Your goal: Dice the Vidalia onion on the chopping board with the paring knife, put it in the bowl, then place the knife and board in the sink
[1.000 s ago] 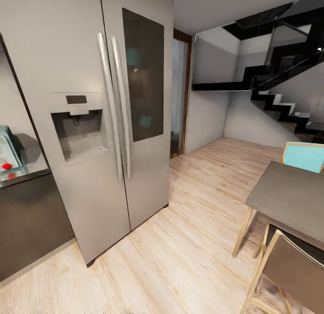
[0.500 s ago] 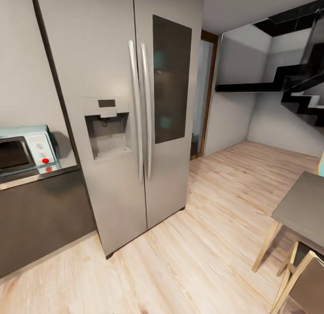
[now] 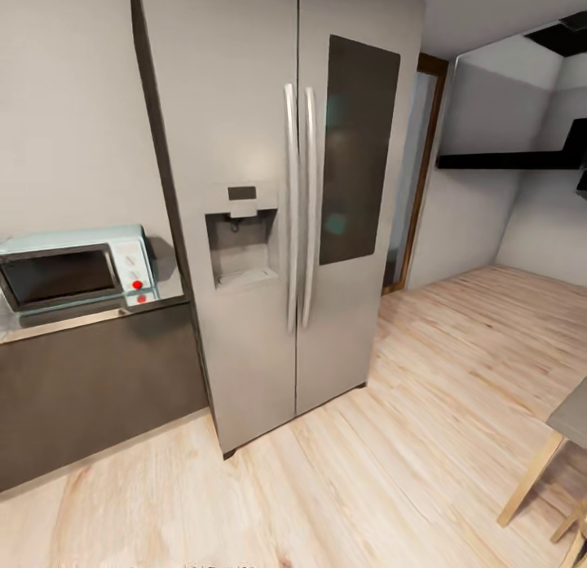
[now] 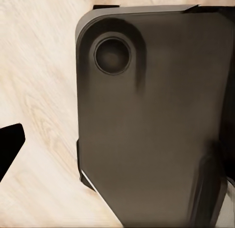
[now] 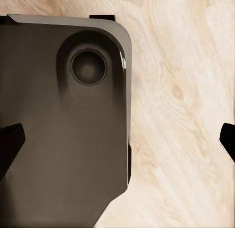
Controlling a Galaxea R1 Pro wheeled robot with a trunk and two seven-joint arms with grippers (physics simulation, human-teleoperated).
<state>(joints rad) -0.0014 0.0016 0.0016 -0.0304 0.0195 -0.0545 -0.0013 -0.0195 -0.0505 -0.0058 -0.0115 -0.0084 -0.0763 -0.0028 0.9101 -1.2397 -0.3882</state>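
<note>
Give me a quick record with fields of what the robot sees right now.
Place: kitchen with light wood plank floor
Main appliance: tall silver two-door fridge with water dispenser
On counter: pale blue microwave with red knob
Below counter: dark charcoal cabinet
Far right: grey table corner on wooden legs
Wrist cameras: robot's own dark grey base over the floor
Task items: none in sight

Glossy dark grey base deck (image 4: 156,115) with rounded corners, round recessed socket (image 5: 88,67), black claw fingertips (image 5: 10,142)

Home kitchen: steel fridge (image 3: 293,217), microwave (image 3: 73,270) on countertop (image 3: 81,319), wood floor (image 3: 391,462).
</note>
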